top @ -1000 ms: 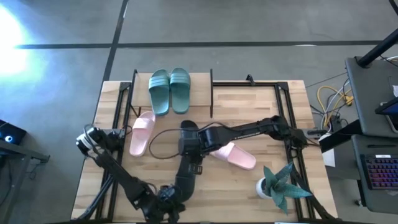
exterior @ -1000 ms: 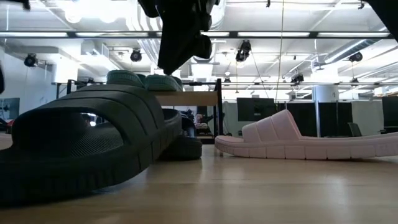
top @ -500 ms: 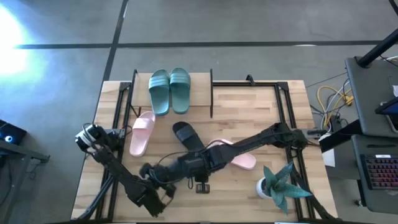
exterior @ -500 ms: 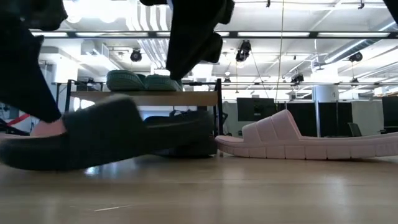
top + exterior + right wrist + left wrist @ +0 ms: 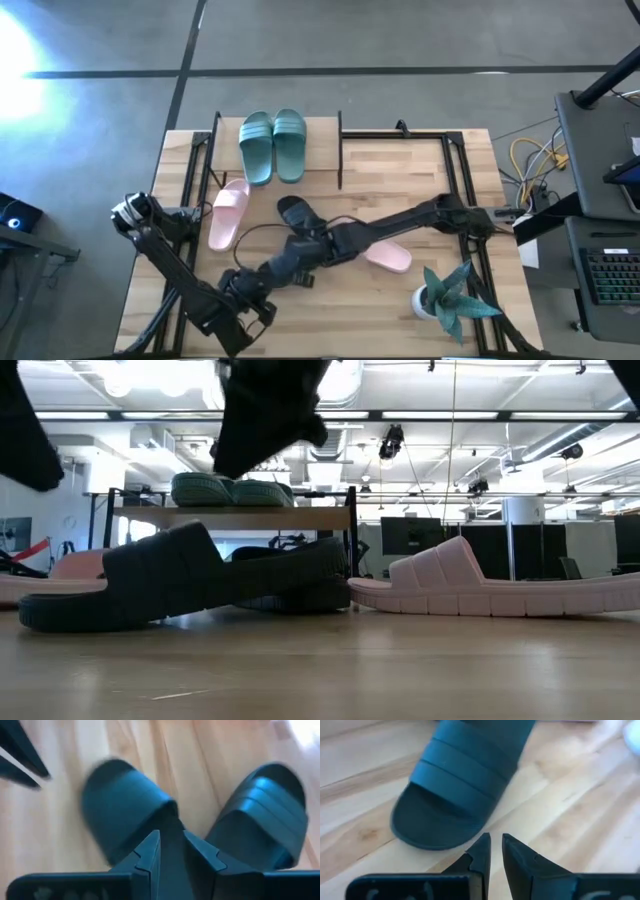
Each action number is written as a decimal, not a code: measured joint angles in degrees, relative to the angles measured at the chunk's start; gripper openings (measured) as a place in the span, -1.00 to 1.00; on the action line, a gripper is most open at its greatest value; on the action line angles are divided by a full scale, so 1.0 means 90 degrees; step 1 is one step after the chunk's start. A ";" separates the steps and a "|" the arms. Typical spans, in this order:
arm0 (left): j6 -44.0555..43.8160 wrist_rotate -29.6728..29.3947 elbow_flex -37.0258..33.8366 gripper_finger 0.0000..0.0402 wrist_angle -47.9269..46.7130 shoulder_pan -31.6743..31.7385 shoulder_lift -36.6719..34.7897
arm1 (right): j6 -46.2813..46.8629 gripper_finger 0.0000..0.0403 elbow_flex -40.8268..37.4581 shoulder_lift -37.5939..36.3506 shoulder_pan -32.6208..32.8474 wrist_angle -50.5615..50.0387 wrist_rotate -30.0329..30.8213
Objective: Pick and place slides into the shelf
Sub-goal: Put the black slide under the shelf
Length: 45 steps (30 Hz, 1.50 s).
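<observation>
Across the table (image 5: 420, 160), the right arm (image 5: 400, 218) reaches from the right edge to the middle, and the left arm (image 5: 165, 260) runs down the left side to the near edge. At the far edge stands the shelf (image 5: 322, 150), with the green pair (image 5: 272, 145) side by side on its top board.

One pink slide (image 5: 228, 213) lies by the shelf's left post. The other pink slide (image 5: 388, 257) lies right of centre, partly under the right arm. A potted plant (image 5: 450, 295) stands near the near right corner.

From above only one black slide (image 5: 298, 213) shows clearly, just in front of the shelf; the right arm covers its mate. The low view shows that nearer black slide (image 5: 170, 580) tilted, one end propped on the black one behind it. The right wrist view shows both together.

The right gripper (image 5: 172, 842) is above them, its fingers narrowly parted and holding nothing I can see. The left gripper (image 5: 496, 845) is just short of the nearer black slide's toe, its fingers all but closed with bare wood in the slit.
</observation>
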 joint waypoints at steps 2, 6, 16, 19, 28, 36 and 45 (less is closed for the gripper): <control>-0.0048 0.0164 -0.0041 -0.83 -0.0012 0.0005 0.0157 | -0.0128 -0.64 -0.0028 0.0180 -0.0072 -0.0032 -0.0008; -0.0326 0.0275 -0.0098 -0.83 -0.0016 0.0014 0.0382 | -0.0482 -0.64 -0.0034 0.0502 -0.0126 -0.0065 -0.0075; -0.0384 0.0213 -0.0668 -0.83 -0.0063 0.0306 0.0508 | -0.0469 -0.64 0.0182 0.0680 0.0107 0.0233 -0.1216; -0.0384 0.0031 -0.0930 -0.83 -0.0040 0.0511 0.0487 | -0.0287 -0.64 0.0213 0.0686 0.0232 0.0868 -0.1557; -0.0067 -0.0551 -0.0885 -0.83 -0.0184 0.0803 0.0158 | -0.0340 -0.64 0.0314 0.0673 0.0420 0.1415 -0.1690; 0.0485 -0.0426 -0.0538 -0.83 0.0176 0.0258 -0.0660 | -0.0437 -0.64 0.0625 0.0615 0.0143 -0.0081 -0.0387; 0.0792 0.0308 -0.0641 -0.83 0.2506 -0.0020 0.0661 | 0.0037 -0.65 0.0325 0.0685 -0.0577 0.0029 -0.0442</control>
